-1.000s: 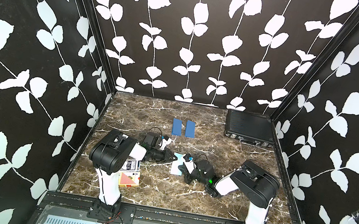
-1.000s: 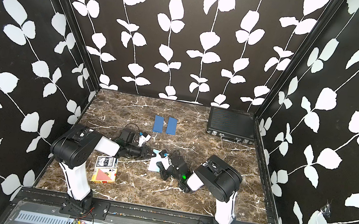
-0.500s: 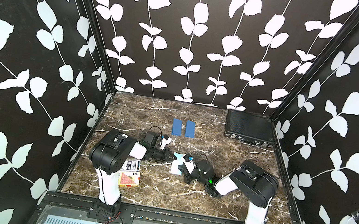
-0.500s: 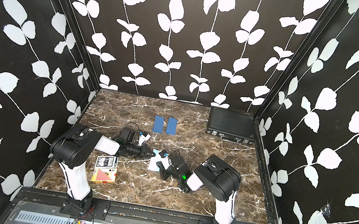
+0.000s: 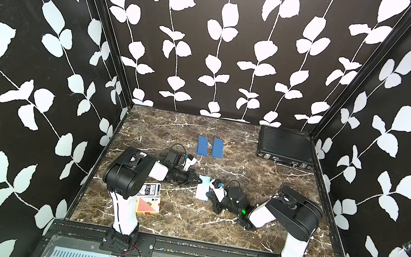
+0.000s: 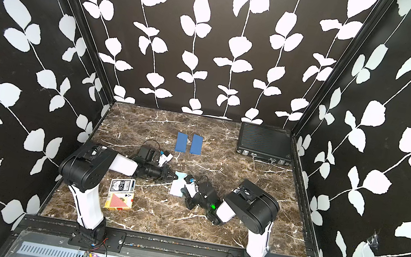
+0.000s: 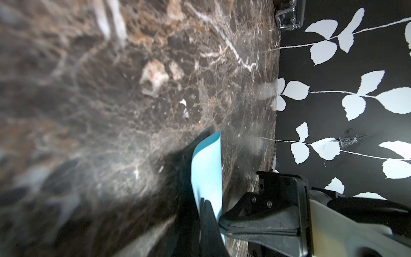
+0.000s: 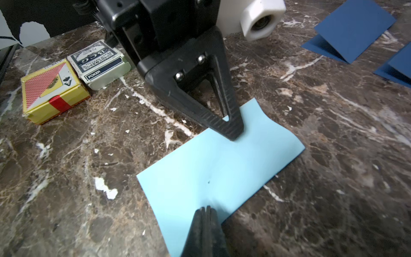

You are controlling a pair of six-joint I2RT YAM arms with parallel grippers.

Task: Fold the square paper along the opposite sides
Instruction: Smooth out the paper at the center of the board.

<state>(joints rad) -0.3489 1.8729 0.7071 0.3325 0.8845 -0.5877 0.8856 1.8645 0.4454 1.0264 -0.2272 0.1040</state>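
The light blue paper lies mid-table as a rectangle between both arms. My left gripper is shut on its far edge; in the left wrist view the paper runs out from the closed jaws of that gripper and curls off the marble. In the right wrist view the left gripper's fingertip meets the paper, whose corner beside it bends up. My right gripper is shut, its tips resting on the paper's near part, where small creases radiate.
Two dark blue folded papers lie further back. A black case sits in the back right corner. Two card boxes, one blue-white and one red-yellow, lie beside the left arm's base. Patterned walls enclose the table.
The left gripper's jaws have closed on the paper's edge. Both arms and the paper have hardly shifted.
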